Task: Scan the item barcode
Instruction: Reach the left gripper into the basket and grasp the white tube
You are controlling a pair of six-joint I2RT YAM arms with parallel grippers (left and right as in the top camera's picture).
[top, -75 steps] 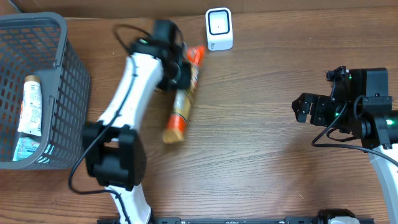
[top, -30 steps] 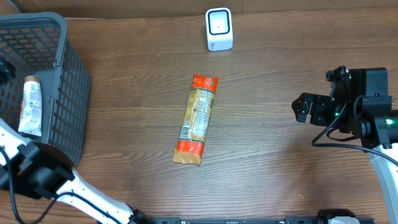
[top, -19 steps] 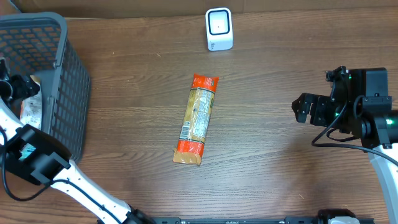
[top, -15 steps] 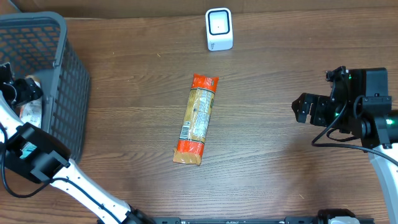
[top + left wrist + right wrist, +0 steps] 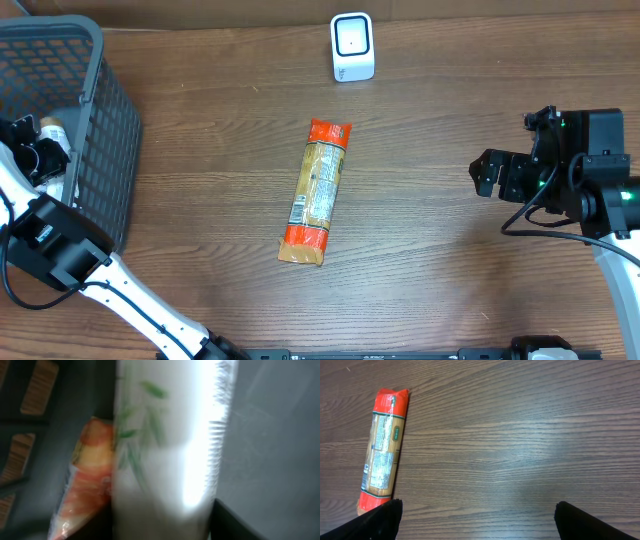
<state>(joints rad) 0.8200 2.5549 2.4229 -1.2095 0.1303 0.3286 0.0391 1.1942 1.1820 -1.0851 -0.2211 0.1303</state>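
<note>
A white tube with green leaf print (image 5: 165, 450) lies in the grey basket (image 5: 100, 150), and its cap (image 5: 52, 131) shows in the overhead view. My left gripper (image 5: 35, 155) is down inside the basket, closing on this tube, which fills the gap between the dark fingers (image 5: 235, 525). A long orange pasta packet (image 5: 316, 192) lies in the middle of the table, its label up, also visible in the right wrist view (image 5: 382, 460). The white barcode scanner (image 5: 352, 47) stands at the back. My right gripper (image 5: 490, 175) hovers open at the right, holding nothing.
An orange and white pouch (image 5: 82, 480) lies against the tube inside the basket. The basket's mesh wall stands close round the left gripper. Bare wooden table (image 5: 520, 435) stretches between the pasta packet and the right arm.
The left arm left the pasta packet on the table and swung into the basket. Its jaws have opened and are now closing round the white tube, and the basket has shifted slightly. The right arm stayed still.
</note>
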